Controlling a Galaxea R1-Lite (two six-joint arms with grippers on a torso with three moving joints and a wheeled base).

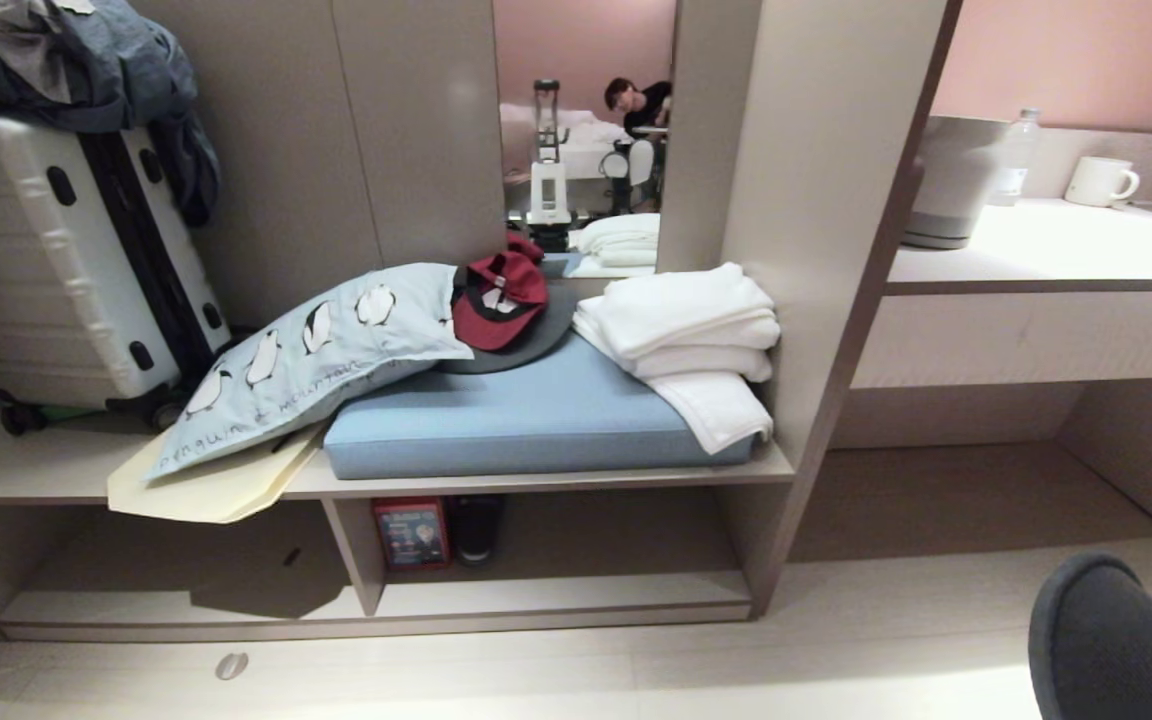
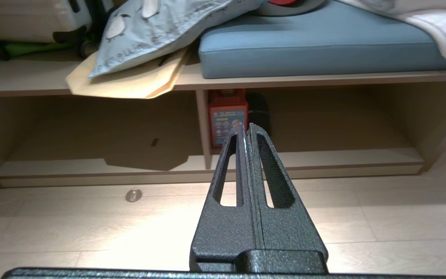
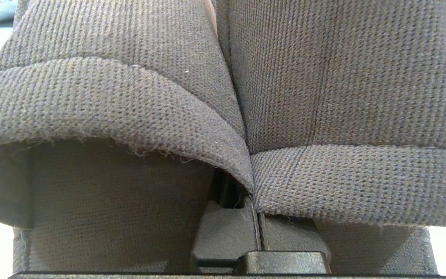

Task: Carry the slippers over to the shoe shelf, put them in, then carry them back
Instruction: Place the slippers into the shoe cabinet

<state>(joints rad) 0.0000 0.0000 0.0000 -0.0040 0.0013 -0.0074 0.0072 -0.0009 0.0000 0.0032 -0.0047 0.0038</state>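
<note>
Dark grey knit slippers (image 3: 130,97); pale blue penguin-print pillow (image 1: 306,360).

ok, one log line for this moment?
phase: carrying | right tool: shut on slippers | left tool: shut, empty | shelf: ahead, no slippers in yet

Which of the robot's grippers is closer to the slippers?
Right. The right gripper is shut on the slippers, pinching both. The left gripper holds nothing, pointing at the shoe shelf.
</note>
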